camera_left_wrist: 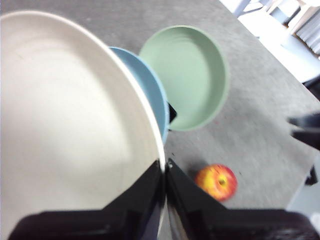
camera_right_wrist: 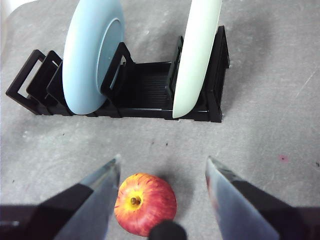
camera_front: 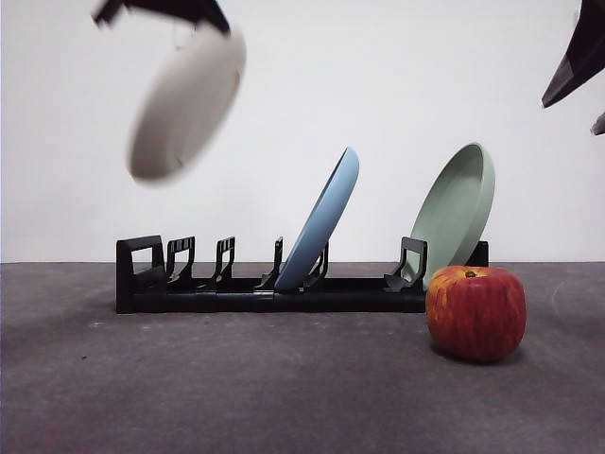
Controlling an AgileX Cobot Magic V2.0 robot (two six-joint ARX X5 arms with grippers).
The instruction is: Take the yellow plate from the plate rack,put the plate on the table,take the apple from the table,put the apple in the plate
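Observation:
The cream yellow plate (camera_front: pixel 184 102) hangs tilted in the air above the left end of the black plate rack (camera_front: pixel 274 288). My left gripper (camera_left_wrist: pixel 165 167) is shut on the plate's rim (camera_left_wrist: pixel 75 120); it shows at the top left in the front view (camera_front: pixel 165 11). The red apple (camera_front: pixel 475 311) rests on the grey table (camera_front: pixel 236 397) in front of the rack's right end. My right gripper (camera_right_wrist: pixel 162 167) hovers open above the apple (camera_right_wrist: pixel 145 203), not touching it.
A light blue plate (camera_front: pixel 326 222) leans in the rack's middle slot and a pale green plate (camera_front: pixel 458 210) leans at its right end. The rack's left slots stand bare. The right arm shows as a dark tip (camera_front: pixel 577 61) at the top right.

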